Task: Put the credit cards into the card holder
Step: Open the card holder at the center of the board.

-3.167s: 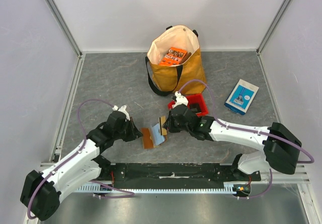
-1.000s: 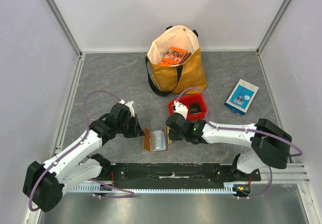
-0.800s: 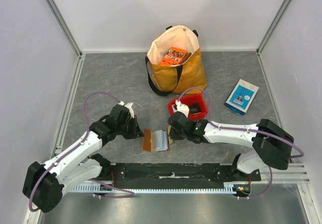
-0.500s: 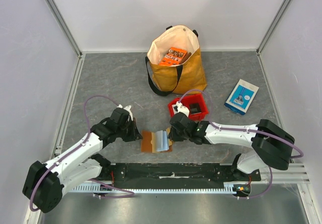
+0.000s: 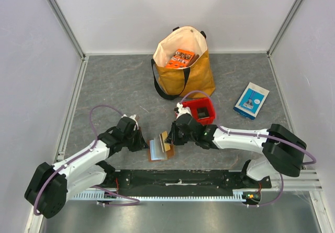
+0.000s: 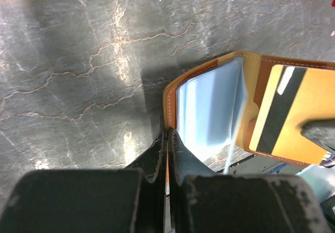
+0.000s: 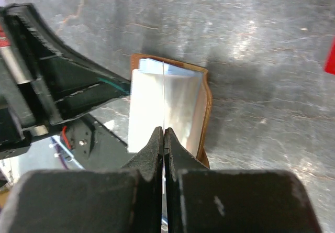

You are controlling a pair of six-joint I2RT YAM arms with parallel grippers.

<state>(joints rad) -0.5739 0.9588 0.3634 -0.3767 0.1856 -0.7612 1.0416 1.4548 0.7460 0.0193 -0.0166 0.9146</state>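
Note:
The brown leather card holder stands half open near the table's front edge. My left gripper is shut on its left leather edge; in the left wrist view my fingertips pinch the holder's rim. Pale blue plastic sleeves sit inside it. My right gripper is shut on a tan card with a dark stripe, held at the holder's right side. This card also shows in the left wrist view. In the right wrist view the card is edge-on between my fingertips, over the holder.
A yellow tote bag with orange packets stands at the back. A red bin is just behind my right gripper. A blue-and-white box lies at the right. The black base rail runs just in front of the holder.
The holder is still open but now lower, with its sleeves turned to the left. My right gripper shifted slightly left and the striped card now shows over the holder's right side.

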